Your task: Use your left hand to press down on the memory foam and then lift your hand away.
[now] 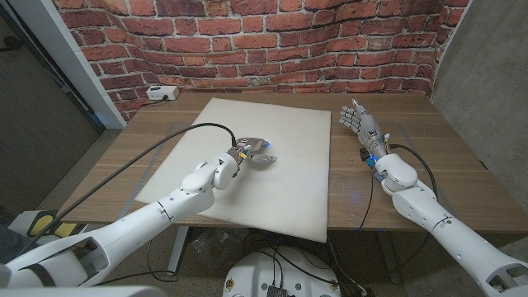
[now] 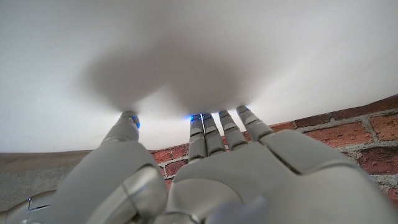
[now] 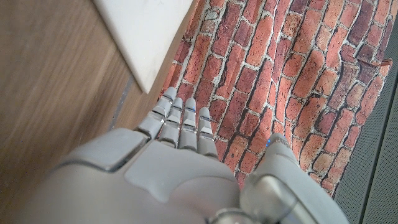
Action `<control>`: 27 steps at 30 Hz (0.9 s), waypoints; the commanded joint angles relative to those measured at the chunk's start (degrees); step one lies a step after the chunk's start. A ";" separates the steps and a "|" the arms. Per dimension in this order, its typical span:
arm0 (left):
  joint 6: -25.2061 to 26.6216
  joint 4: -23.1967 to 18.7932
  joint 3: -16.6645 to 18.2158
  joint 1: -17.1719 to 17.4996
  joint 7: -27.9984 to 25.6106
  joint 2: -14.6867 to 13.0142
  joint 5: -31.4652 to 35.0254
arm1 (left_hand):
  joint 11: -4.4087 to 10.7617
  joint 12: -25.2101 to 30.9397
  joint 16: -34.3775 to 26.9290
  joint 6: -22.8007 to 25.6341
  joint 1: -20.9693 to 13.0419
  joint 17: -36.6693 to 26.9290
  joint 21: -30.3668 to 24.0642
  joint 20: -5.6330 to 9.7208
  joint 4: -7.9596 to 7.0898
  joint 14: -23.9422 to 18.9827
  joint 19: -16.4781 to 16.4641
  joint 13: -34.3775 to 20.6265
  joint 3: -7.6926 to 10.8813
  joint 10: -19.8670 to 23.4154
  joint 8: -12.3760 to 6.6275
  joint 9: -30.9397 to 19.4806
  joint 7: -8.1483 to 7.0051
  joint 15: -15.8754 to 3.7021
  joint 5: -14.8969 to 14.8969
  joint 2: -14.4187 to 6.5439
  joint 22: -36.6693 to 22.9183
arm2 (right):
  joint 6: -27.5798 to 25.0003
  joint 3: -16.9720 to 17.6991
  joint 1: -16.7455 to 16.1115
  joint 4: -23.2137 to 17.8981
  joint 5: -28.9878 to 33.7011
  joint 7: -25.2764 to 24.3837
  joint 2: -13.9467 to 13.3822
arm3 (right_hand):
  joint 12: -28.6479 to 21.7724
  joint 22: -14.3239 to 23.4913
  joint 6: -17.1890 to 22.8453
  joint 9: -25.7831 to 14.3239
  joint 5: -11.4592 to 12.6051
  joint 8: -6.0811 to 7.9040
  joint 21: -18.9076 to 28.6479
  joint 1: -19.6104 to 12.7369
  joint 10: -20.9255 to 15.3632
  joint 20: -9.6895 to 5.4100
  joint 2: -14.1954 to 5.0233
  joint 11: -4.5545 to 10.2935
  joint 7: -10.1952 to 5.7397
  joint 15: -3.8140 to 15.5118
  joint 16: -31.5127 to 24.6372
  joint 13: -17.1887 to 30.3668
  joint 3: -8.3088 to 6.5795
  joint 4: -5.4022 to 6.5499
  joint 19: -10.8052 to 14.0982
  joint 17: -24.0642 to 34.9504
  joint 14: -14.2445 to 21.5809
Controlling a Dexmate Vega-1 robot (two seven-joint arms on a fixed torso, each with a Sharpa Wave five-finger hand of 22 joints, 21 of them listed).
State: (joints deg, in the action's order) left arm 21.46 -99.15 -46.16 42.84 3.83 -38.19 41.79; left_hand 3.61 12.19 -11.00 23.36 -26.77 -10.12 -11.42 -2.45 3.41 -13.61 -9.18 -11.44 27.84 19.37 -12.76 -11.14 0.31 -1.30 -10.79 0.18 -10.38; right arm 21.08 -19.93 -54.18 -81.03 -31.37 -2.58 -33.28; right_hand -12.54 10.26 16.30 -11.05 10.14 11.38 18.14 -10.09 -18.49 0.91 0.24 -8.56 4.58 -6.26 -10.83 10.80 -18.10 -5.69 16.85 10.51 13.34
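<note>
A large white slab of memory foam [image 1: 264, 157] lies in the middle of the wooden table [image 1: 412, 181]. My left hand [image 1: 252, 152] is over its centre, fingers spread and pointing forward. In the left wrist view my left hand [image 2: 205, 180] has its fingertips [image 2: 202, 119] touching the memory foam [image 2: 199, 56], with a soft shadow around the contact. It holds nothing. My right hand [image 1: 361, 125] stands to the right of the foam with fingers straight and apart, empty. The right wrist view shows my right hand [image 3: 180, 168] above the table near a corner of the memory foam [image 3: 146, 37].
A red brick wall [image 1: 272, 41] runs behind the table. A small white box [image 1: 162, 93] with a cable sits at the table's far left corner. A black cable [image 1: 148, 157] trails along my left arm. Bare wood flanks the foam on both sides.
</note>
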 commanded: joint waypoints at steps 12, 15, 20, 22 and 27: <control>0.83 -2.68 2.08 1.93 -5.73 -0.20 1.22 | 0.19 -0.11 0.20 -0.03 -0.43 -0.22 -0.09 0.10 0.69 0.04 0.30 -0.03 0.15 0.21 0.32 -0.01 0.06 -0.08 0.11 -0.26 -0.05 | 1.61 -0.13 0.51 1.47 0.03 1.07 0.33 | -0.38 0.14 0.78 -0.15 0.13 0.27 -0.41 0.14 -0.75 -0.08 -0.14 0.31 0.01 0.18 -0.06 0.14 0.08 -0.37 0.79 0.11 0.85; 0.61 -2.87 2.40 2.18 -6.45 -0.27 1.19 | 0.20 -0.15 0.21 -0.04 -0.49 -0.23 -0.10 0.01 0.73 0.04 0.31 -0.03 0.16 0.16 0.34 -0.01 0.04 -0.12 0.11 -0.26 -0.05 | 1.69 -0.23 0.66 1.67 0.14 1.22 0.35 | -0.38 0.14 0.80 -0.15 0.13 0.27 -0.46 0.12 -0.77 -0.06 -0.14 0.24 0.03 0.24 -0.04 0.15 0.09 -0.39 0.81 0.11 0.84; 0.02 -3.49 3.14 2.77 -7.60 -0.52 0.73 | 0.07 -0.14 0.22 0.02 -0.56 -0.23 -0.10 0.08 0.79 0.05 0.35 -0.03 0.18 0.23 0.35 -0.01 0.08 -0.16 0.11 -0.26 -0.05 | 1.37 -0.21 0.65 1.39 0.05 1.01 0.36 | -0.36 0.14 0.85 -0.16 0.14 0.28 -0.51 0.12 -0.75 -0.10 -0.16 0.26 0.05 0.29 -0.04 0.15 0.10 -0.41 0.85 0.11 0.87; -0.40 -3.83 3.62 3.13 -8.14 -0.66 0.18 | 0.04 -0.17 0.21 0.00 -0.61 -0.23 -0.13 0.15 0.82 0.02 0.31 -0.03 0.19 0.19 0.37 -0.01 0.06 -0.17 0.11 -0.27 -0.05 | 1.34 -0.21 0.64 1.29 0.15 0.94 0.30 | -0.37 0.14 0.84 -0.16 0.15 0.27 -0.54 0.11 -0.78 -0.08 -0.16 0.30 0.01 0.29 -0.03 0.15 0.10 -0.43 0.88 0.11 0.89; -1.33 -4.46 4.53 3.75 -9.14 -0.95 -0.82 | 0.18 -0.11 0.17 0.06 -0.66 -0.24 -0.15 0.11 0.84 -0.08 0.32 -0.03 0.21 0.40 0.38 -0.02 0.05 -0.22 0.11 -0.32 -0.06 | 1.43 -0.15 0.60 1.13 0.29 0.80 0.24 | -0.39 0.14 0.83 -0.16 0.16 0.25 -0.61 0.10 -0.86 -0.09 -0.18 0.25 0.03 0.32 0.00 0.15 0.11 -0.45 0.95 0.11 0.84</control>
State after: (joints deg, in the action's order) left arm 21.71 -102.15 -43.46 45.22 -2.84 -38.57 42.59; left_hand 3.68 11.97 -10.77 23.23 -27.30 -10.28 -11.43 -2.46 3.89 -13.60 -9.19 -11.45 27.84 19.45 -12.52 -11.18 0.42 -1.31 -10.80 -0.35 -10.39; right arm 22.48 -20.07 -53.64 -79.69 -31.37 -1.61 -32.99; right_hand -12.54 10.26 16.60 -11.05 10.14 11.38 17.47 -10.09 -18.69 0.72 0.24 -8.36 4.51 -6.14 -10.83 10.80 -17.86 -5.93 17.27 10.51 13.86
